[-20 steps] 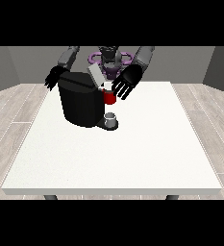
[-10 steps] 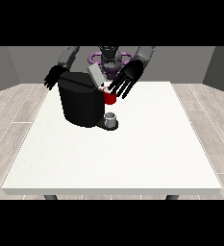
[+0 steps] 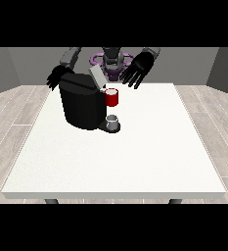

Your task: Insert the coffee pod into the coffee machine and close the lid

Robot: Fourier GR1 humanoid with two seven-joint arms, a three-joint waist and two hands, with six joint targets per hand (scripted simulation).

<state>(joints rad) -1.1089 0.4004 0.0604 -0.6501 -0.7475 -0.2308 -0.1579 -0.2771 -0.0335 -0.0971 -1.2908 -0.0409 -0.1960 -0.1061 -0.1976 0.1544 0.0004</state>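
The black coffee machine [image 3: 85, 105] stands on the far left part of the white table [image 3: 135, 152]. Its grey lid [image 3: 97, 77] is tilted up and open. A red thing at the machine [image 3: 112, 97] sits at its front right, and a grey thing [image 3: 113, 120] rests on the base below it. The hand at the view's right [image 3: 138, 69] hovers above and to the right of the red thing, fingers spread and holding nothing. The hand at the view's left [image 3: 56, 78] hangs behind the machine's far left corner with relaxed fingers, partly hidden by the machine.
The robot's torso [image 3: 113, 60] stands behind the table's far edge. Grey walls and a wood floor surround the table.
The hand at the view's right has lifted up and back, away from the red thing and the machine's top. The other hand and the machine have not moved.
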